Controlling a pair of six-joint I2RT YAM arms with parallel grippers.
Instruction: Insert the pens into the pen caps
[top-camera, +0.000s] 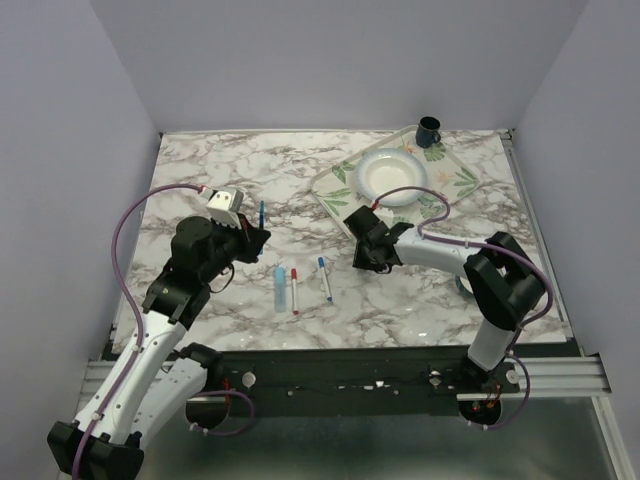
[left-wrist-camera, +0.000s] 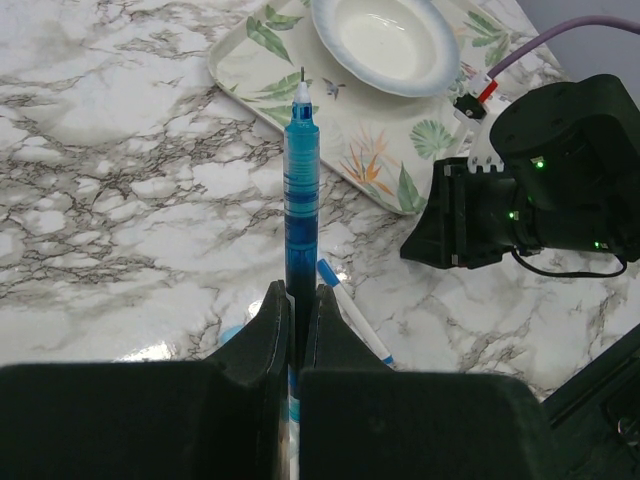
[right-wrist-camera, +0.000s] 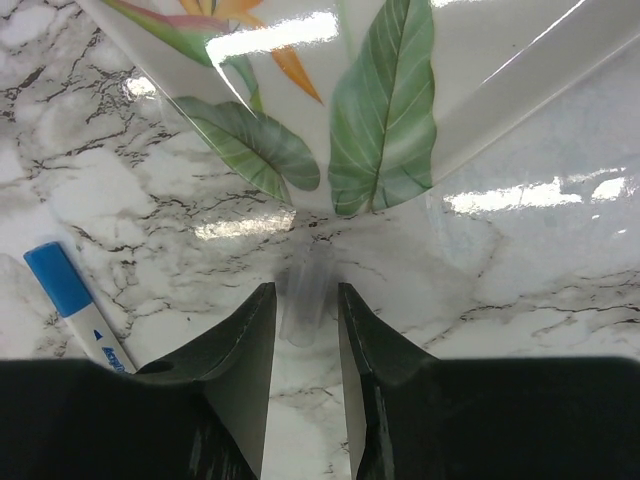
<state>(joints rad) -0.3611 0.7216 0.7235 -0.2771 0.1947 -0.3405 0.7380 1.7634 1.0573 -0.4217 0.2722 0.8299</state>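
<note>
While the left gripper (left-wrist-camera: 298, 322) hangs over the marble table (top-camera: 200, 170) well left of the leaf-print tray (top-camera: 335, 182), its fingers (left-wrist-camera: 270, 335) are clamped tight on a blue pen (left-wrist-camera: 301, 190). It is held by the back end w/ the bare fine tip pointing away from the gripper, which in the wrist view lines up w/ the tray's left edge. Three more pens lie flat on the table off the tray's near-left side. A light blue pen (top-camera: 279, 287) is farthest from the tray, a red-ended pen (top-camera: 294, 290) is just beside that, and a blue-ended pen (top-camera: 325, 278) is nearest the tray. All three are roughly parallel, none touching. The right gripper (right-wrist-camera: 306, 290) sits low at the tray's near corner, just off the rim. Its fingers (right-wrist-camera: 245, 340) are apart w/ a short see-through cap (right-wrist-camera: 305, 300) lying on the marble btwn the tips; can't tell whether they pinch it or only straddle it. In the right wrist view the blue-ended pen's blue end lies left of that gripper, off the tray. On the tray are a white bowl (top-camera: 392, 175) w/ a pale blue rim, approx. in the middle, and a dark mug (top-camera: 428, 130) at the far corner. The right arm (top-camera: 450, 255) stands btwn the held pen and the tray's near corner, and its purple cable (top-camera: 400, 192) loops over the bowl's near rim.
</note>
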